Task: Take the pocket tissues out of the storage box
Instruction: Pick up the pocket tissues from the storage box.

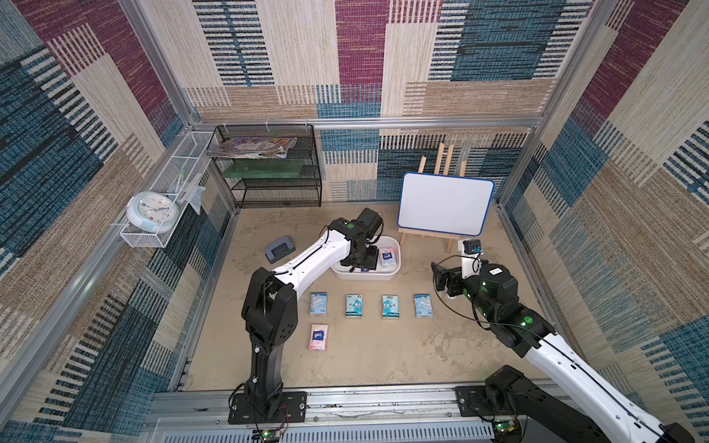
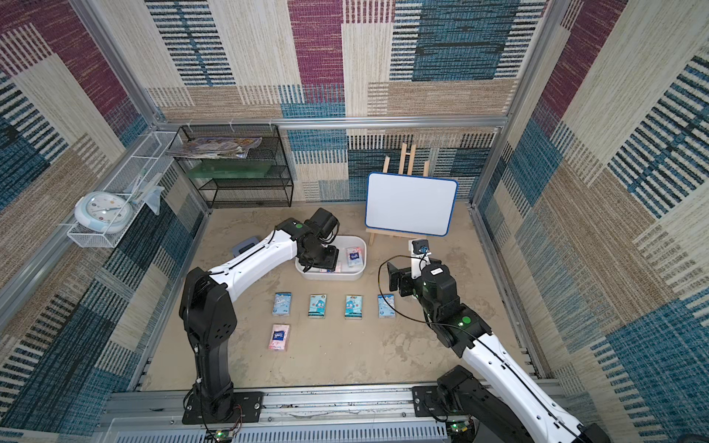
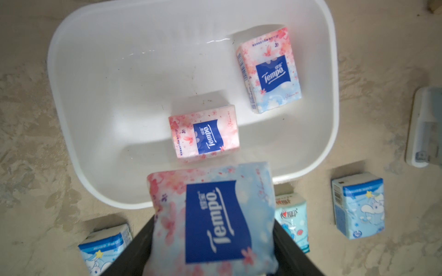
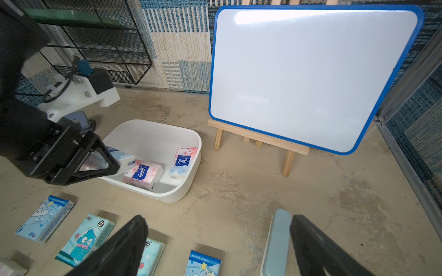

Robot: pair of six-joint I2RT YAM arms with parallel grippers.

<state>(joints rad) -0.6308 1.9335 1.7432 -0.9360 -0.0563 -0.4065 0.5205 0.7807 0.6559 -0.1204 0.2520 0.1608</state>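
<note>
Blue-rimmed whiteboard (image 1: 445,204) leaning on a wooden easel (image 1: 441,159) at the back of the bench (image 1: 383,353). Black mesh shelf (image 1: 268,168) in the back left corner, magazines (image 1: 253,147) on top. White wire basket (image 1: 169,191) on the left wall, holding a round clock (image 1: 151,211). Grey-blue hole punch (image 1: 279,252) lying near the shelf.

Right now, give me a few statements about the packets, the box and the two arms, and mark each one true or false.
1. The left jaws hold a pink packet. True.
2. The box is empty. False: two packets lie in it.
3. Four blue packets lie in a row on the table. True.
4. The right jaws grip a packet. False: they stand open and hold nothing.
5. The whiteboard lies flat on the table. False: it stands on an easel.
</note>
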